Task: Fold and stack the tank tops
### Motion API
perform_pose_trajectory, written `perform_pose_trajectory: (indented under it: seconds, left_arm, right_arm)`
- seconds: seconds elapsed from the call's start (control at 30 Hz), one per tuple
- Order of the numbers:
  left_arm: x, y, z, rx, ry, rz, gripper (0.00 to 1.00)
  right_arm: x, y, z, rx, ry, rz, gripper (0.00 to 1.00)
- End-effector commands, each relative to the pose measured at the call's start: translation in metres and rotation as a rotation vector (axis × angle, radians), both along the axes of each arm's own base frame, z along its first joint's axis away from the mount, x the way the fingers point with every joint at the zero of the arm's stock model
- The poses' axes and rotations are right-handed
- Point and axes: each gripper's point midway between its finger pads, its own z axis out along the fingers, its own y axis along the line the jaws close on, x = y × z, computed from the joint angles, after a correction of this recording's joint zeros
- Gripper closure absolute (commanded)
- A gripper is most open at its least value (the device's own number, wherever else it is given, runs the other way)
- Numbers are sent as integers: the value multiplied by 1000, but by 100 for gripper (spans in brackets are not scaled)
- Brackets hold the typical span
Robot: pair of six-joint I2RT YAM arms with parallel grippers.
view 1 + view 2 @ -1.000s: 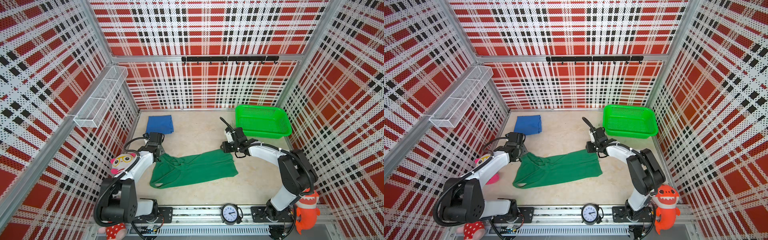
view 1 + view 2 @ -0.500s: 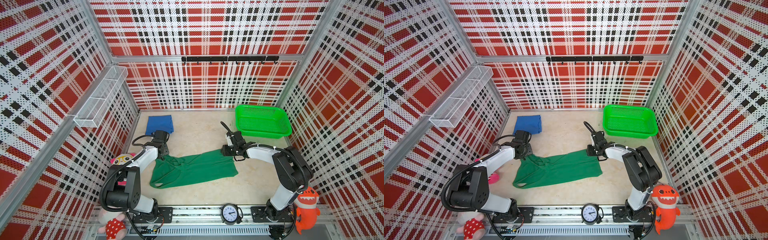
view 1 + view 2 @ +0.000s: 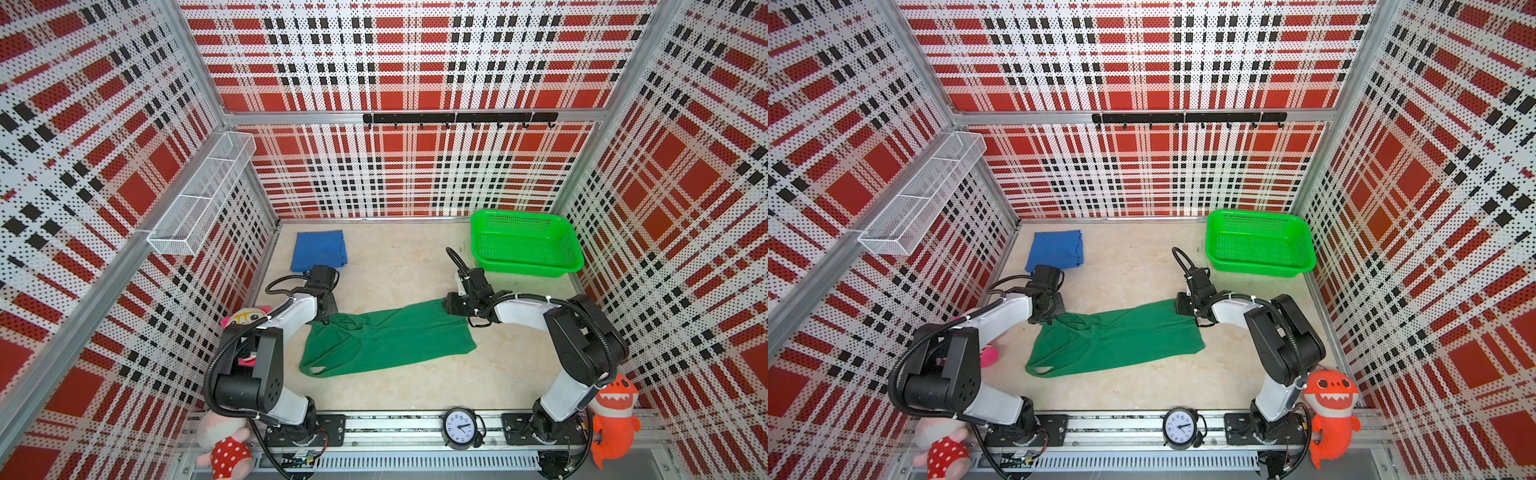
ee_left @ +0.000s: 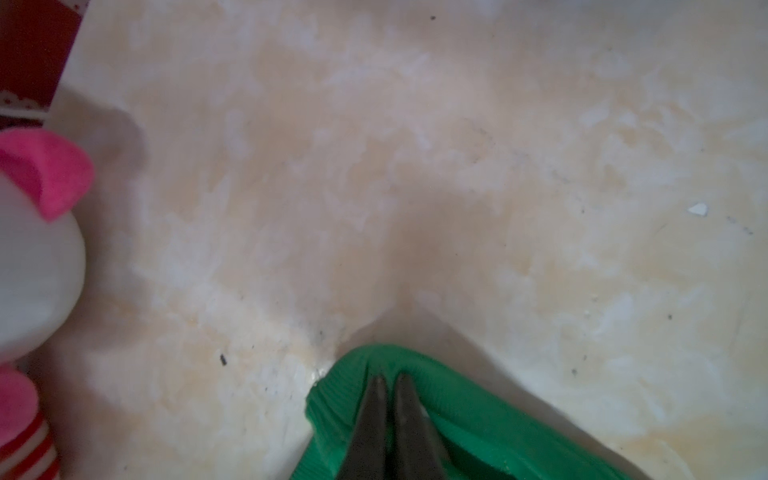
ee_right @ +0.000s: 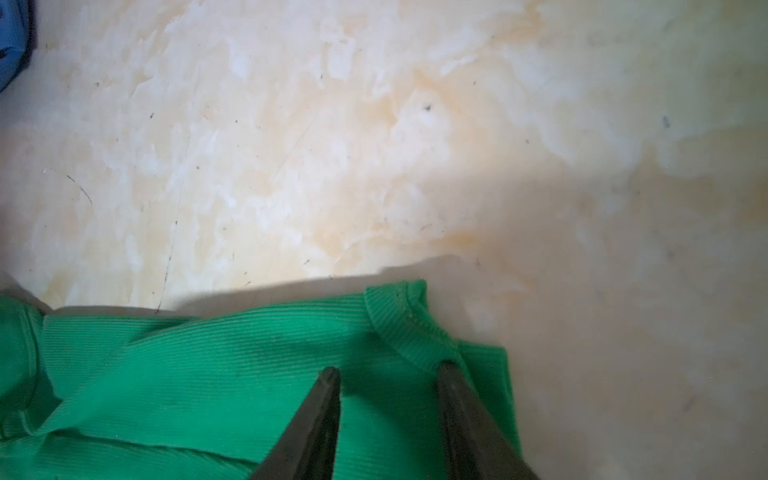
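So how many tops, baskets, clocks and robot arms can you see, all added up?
Tank tops: 2, the blue tank top and the green tank top
Baskets: 1, the green basket
Clocks: 1, the clock
Robot arms: 2, the left arm and the right arm
Total: 6

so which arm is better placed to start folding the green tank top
Left. The left end effector is shut on the green tank top at its strap end; the right end effector stands open over the hem corner, gripping nothing.

basket [image 3: 536, 269]: back right | clock [image 3: 460, 428]: front rail | orange plush [image 3: 614, 411]: front right
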Motion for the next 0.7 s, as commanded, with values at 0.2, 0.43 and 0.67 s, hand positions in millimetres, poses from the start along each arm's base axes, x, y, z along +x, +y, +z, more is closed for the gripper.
perform_pose_trajectory:
  seconds: [0.2, 0.43, 0.67]
  left_arm:
    - [-40, 21, 42, -158, -402, 251, 100]
    - [-57, 34, 34, -341, -543, 354, 43]
    - [-38, 42, 99, -225, -591, 281, 40]
  right_arm:
    - [-38, -30, -14, -2, 14, -121, 55]
    - [-36, -23, 0, 17, -26, -63, 51]
    - [-29, -15, 48, 16, -138, 33, 34]
